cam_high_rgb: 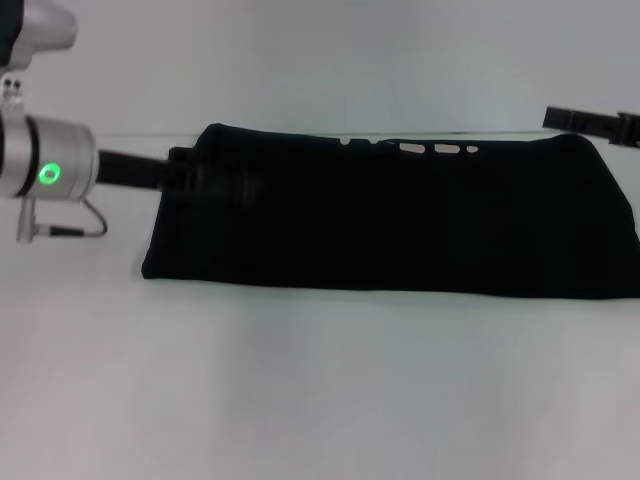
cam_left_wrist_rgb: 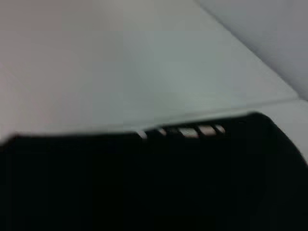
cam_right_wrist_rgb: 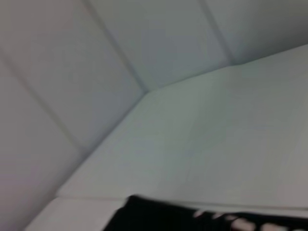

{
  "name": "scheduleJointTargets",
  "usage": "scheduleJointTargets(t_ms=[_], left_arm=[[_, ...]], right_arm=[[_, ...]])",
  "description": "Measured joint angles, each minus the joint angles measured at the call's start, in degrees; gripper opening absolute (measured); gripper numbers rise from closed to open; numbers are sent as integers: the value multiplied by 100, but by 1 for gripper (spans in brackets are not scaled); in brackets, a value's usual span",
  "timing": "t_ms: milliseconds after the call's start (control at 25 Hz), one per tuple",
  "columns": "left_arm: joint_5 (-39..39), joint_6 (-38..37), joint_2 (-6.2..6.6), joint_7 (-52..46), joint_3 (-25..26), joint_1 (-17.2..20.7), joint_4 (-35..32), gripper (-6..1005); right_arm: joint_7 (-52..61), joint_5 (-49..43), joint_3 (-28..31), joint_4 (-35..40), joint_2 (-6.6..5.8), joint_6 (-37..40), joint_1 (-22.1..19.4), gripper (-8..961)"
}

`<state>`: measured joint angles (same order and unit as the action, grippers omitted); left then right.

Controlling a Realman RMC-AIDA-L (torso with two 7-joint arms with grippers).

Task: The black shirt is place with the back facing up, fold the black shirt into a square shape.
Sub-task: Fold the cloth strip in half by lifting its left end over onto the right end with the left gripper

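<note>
We see the black shirt point(cam_high_rgb: 400, 215) lying as a long band on the white table point(cam_high_rgb: 300, 400), left gripper point(cam_high_rgb: 185, 172) at its left end, right gripper point(cam_high_rgb: 590, 122) by the far right corner. Finger states we cannot tell. For the crosswise fold, we judge both ends should be lifted level, keeping edges matched.

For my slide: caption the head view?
Left gripper at the folded black shirt on the white table; right gripper beyond.

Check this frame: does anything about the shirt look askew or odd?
The shirt lies as a wide band, not a square, and its right end runs out of the head view. Pale marks show along its far edge. The left gripper sits at its far-left corner; nothing looks damaged.
</note>
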<state>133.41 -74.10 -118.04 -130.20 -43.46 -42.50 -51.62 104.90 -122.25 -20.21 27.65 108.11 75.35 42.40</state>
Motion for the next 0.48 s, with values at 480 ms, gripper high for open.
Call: scheduleJointTargets(t_ms=[480], left_arm=[[80, -1471, 258, -1348, 883, 159, 920, 940]], right_arm=[[-216, -20, -811, 311, -2, 1249, -305, 736]])
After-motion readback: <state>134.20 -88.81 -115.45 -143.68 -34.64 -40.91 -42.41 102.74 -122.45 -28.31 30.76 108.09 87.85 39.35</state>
